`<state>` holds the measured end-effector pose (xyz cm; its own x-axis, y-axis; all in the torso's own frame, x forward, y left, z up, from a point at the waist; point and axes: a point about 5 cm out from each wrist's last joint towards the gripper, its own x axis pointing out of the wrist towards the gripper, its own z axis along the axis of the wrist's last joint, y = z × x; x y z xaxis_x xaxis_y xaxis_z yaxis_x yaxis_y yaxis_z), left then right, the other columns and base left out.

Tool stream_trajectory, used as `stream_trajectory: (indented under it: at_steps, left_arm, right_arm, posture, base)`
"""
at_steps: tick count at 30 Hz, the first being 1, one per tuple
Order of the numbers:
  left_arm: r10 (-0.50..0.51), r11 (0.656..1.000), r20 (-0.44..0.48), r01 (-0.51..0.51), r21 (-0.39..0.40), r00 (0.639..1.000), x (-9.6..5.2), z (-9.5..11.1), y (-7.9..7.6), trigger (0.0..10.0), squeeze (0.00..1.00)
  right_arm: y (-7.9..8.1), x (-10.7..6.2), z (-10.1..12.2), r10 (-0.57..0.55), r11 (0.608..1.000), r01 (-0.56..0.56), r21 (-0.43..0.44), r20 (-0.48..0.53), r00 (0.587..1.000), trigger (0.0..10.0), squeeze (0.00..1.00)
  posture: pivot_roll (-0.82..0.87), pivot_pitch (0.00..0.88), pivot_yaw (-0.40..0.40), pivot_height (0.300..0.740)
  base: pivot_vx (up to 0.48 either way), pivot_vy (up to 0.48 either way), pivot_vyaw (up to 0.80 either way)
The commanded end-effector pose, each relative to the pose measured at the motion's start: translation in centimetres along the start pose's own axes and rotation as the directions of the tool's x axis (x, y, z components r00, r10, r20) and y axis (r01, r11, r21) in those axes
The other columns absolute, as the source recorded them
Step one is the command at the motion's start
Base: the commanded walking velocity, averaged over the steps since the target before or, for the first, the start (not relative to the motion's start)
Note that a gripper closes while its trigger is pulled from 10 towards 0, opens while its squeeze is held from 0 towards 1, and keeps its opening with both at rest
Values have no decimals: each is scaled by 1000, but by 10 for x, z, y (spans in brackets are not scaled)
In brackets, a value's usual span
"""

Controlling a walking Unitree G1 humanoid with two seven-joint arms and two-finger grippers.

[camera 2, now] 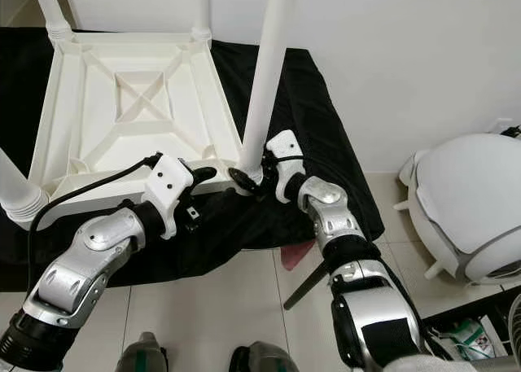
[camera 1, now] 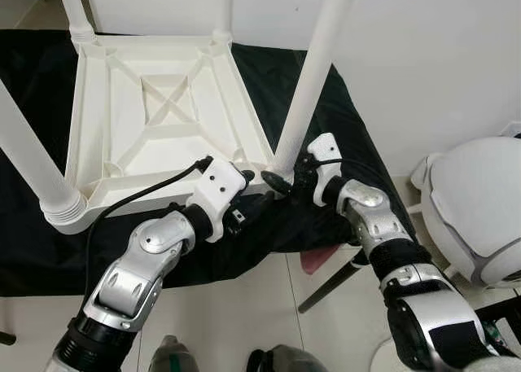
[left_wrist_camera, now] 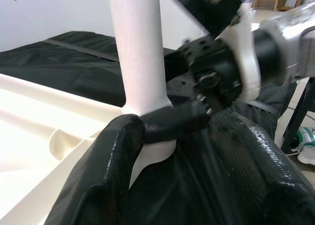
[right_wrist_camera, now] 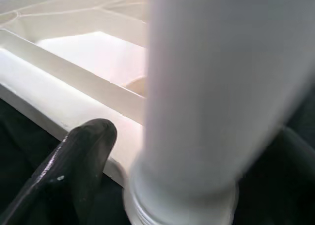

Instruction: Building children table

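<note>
The white children's table (camera 1: pixel 155 115) lay upside down on a black cloth (camera 1: pixel 342 120), its ribbed underside facing up and legs standing from its corners. The landmark was the near-right leg (camera 1: pixel 313 71), the one closest to both arms, seated in the corner socket.

The right pincer (camera 2: pixel 247 179) sat at the base of that leg, its fingers either side of the collar; in the right wrist view one black finger (right_wrist_camera: pixel 74 166) lay just beside the leg's foot with the other side hidden, so it appeared to be clasping the leg, though I could not tell how firmly. The left pincer (camera 1: pixel 254 179) was just beside the same corner, on the tabletop side of the leg; its fingers looked spread, holding nothing.

The chief risk, as I judged it, was the leg not being fully home in its socket. A push or twist applied low and off-axis could tilt it, jam the joint or pop it out. The table could also slide on the cloth if the left pincer failed to brace the corner.
</note>
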<state>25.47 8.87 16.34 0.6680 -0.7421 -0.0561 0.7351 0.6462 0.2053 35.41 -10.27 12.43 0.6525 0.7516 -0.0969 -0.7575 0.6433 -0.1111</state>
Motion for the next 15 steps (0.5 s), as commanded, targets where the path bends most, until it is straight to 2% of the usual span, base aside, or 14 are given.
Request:
stream_trajectory:
  at_steps: [1,9,10,12,13,15]
  left_arm:
    - [-42,999,3,42,8,999,-1,3,-2,10000,0]
    - [-29,999,3,29,12,1000,-3,4,0,10000,0]
    - [-24,1000,4,24,13,1000,-3,4,1,10000,0]
    - [-20,1000,4,20,15,1000,-3,5,2,10000,0]
    - [-16,1000,4,16,16,1000,-3,5,3,10000,0]
    - [-13,1000,4,13,17,1000,-4,5,3,10000,0]
  right_arm:
    - [4,8,-2,12,1000,-12,-2,-16,1000,10000,0]
    - [9,15,-3,17,1000,-16,12,-23,1000,10000,0]
    - [10,17,-4,13,1000,-13,23,-25,1000,2824,0]
    - [10,17,-6,12,999,-11,31,-31,999,2824,0]
    - [10,15,-9,8,999,-6,45,-39,999,0,0]
    - [8,13,-11,4,999,-2,54,-44,999,0,0]
  posture:
    - [73,0,-108,740]
    - [87,0,-111,740]
    - [89,0,-111,740]
    - [92,0,-111,740]
    - [93,0,-111,740]
    - [91,0,-110,740]
  base:
    - [0,0,0]
    - [0,0,0]
    - [0,0,0]
    - [0,0,0]
    - [0,0,0]
    - [0,0,0]
